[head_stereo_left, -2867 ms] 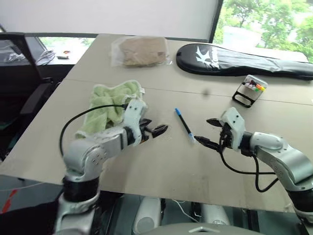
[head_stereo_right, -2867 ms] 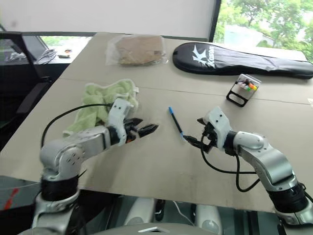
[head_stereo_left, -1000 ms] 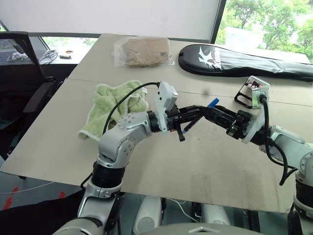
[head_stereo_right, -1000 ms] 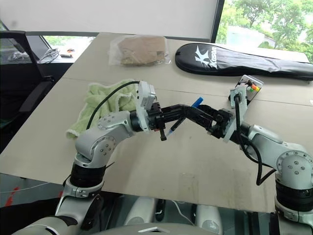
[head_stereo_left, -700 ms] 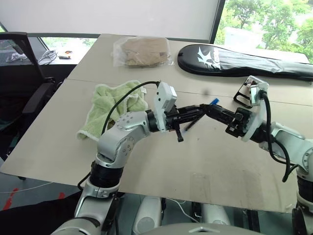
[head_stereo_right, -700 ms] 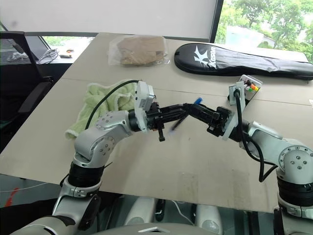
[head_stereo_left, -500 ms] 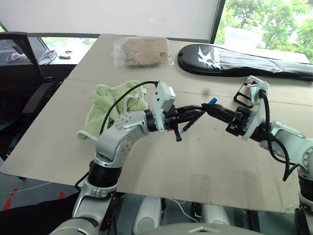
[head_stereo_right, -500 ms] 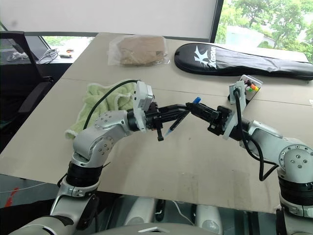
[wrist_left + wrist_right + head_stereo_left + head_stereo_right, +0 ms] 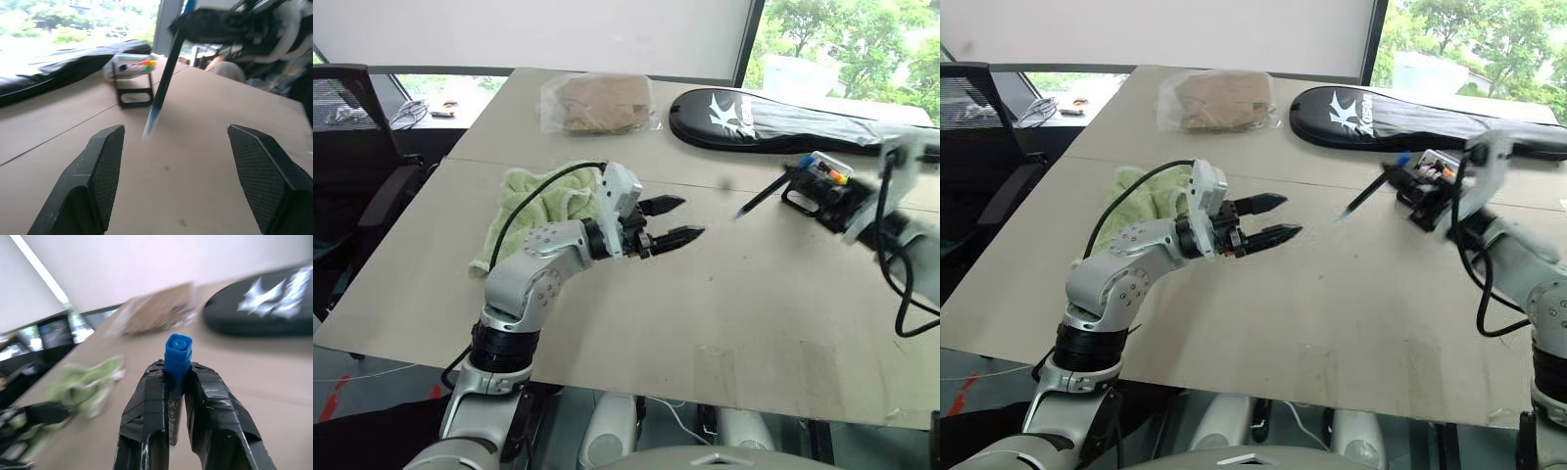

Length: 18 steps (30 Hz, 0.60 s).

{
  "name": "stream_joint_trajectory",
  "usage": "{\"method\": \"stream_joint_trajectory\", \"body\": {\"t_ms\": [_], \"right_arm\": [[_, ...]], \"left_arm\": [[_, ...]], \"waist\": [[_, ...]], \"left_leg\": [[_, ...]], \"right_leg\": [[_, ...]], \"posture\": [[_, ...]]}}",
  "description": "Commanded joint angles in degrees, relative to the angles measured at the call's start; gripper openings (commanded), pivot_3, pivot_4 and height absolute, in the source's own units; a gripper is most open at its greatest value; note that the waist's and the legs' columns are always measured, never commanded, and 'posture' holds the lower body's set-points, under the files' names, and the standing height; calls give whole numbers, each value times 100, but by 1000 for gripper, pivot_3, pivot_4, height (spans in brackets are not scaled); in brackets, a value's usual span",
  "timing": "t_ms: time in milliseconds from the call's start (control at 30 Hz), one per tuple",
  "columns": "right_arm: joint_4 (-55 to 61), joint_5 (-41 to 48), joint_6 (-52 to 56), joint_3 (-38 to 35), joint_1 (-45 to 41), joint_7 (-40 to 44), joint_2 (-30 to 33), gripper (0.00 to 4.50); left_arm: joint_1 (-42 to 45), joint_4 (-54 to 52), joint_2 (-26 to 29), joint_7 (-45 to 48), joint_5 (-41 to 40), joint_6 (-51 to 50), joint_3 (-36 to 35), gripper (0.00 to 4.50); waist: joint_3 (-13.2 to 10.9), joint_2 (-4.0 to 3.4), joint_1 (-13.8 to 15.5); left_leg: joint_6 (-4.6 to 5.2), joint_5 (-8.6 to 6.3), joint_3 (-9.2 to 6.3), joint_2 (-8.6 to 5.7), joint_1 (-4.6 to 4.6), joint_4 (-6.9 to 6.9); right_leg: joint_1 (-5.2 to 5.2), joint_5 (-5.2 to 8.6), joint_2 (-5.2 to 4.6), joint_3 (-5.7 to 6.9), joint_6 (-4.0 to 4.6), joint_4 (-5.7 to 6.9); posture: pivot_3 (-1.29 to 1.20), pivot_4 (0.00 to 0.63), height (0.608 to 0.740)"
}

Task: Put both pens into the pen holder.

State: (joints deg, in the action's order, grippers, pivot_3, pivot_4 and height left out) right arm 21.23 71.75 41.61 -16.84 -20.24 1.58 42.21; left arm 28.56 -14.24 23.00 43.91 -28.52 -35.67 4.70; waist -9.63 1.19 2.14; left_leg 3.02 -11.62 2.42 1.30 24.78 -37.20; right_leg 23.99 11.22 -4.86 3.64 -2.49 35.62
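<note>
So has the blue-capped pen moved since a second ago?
Yes. The blue-capped pen, clamped in the right gripper, has swung from the left gripper's fingertips over toward the pen holder.

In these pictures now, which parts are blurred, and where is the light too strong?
Eye views: the right gripper with the blue-capped pen is smeared, while the left gripper is sharp. Right wrist view: the pen's cap is sharp and the background streaked. Left wrist view: the window is overexposed, and the pen holder is soft.
</note>
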Motion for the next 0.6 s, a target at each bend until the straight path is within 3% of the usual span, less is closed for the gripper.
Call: {"method": "stream_joint_trajectory", "body": {"t_ms": [33, 367, 600], "right_arm": [[-63, -1588, -688, -1, -289, 203, 293, 60], [-845, -4172, -1949, 675, -746, 390, -291, 60], [-1354, -5202, -2578, 802, -802, 579, -610, 60]], "left_arm": [[92, 147, -106, -256, 366, 518, -15, 3488], [138, 198, -310, -480, 733, 854, 78, 3488], [40, 14, -241, -544, 715, 817, 16, 3488]], "waist": [[0, 0, -1], [0, 0, -18], [-1, -1, -30]], "left_leg": [[0, 0, 5, 0, 0, 1], [2, -1, 25, 3, 1, 5], [3, -2, 27, 2, 0, 4]], "right_leg": [[3, 0, 1, -2, 0, 0], [9, 1, 3, -15, -2, 1], [10, 0, 2, -20, -2, 1]], "posture": [[0, 150, 740], [0, 150, 740], [0, 150, 740]]}}
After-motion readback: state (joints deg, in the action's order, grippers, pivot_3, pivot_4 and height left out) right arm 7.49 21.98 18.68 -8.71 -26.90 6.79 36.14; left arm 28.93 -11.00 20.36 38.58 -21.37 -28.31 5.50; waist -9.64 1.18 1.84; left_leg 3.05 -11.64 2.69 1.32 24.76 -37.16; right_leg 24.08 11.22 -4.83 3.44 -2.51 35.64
